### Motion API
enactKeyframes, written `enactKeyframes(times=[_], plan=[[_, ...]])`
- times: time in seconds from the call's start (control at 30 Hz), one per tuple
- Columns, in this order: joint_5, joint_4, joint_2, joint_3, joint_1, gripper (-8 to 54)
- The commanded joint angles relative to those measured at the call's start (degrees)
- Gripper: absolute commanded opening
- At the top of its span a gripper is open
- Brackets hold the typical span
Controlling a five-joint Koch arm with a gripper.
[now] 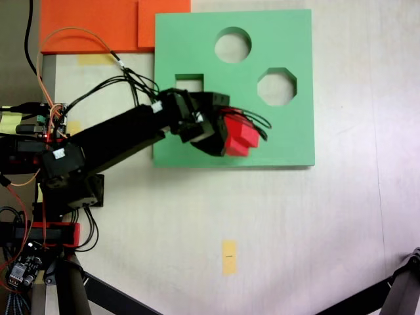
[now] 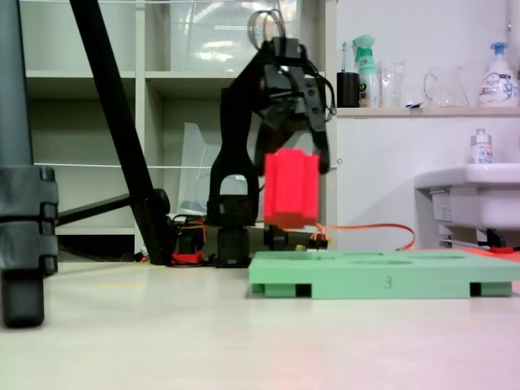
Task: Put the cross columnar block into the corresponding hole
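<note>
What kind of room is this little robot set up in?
Probably a lab or workshop corner, not a home. A sink stands at the right, spray bottles sit on a ledge, open shelving fills the back wall, and a camera tripod stands by the arm.

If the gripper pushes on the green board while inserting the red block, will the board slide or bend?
The green board looks like thick foam lying flat on the table, so it is probably light and might slide. Bending seems unlikely. The red block, held above it, looks equally soft.

Cross columnar block (image 2: 290,188) in end effector (image 2: 302,161), above board (image 2: 382,280).
</note>
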Motion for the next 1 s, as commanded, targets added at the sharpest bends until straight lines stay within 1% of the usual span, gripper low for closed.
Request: enactKeyframes(times=[0.0,0.2,0.57,0.97], plan=[[1.85,-3.08,-0.26,-3.16,-2.90,14.5],[2.20,-1.85,-3.16,-2.37,-4.31,14.6],[0.18,1.05,-3.16,-1.05,-3.16,14.6],[-2.72,4.31,-5.19,1.23,-2.46,14.6]])
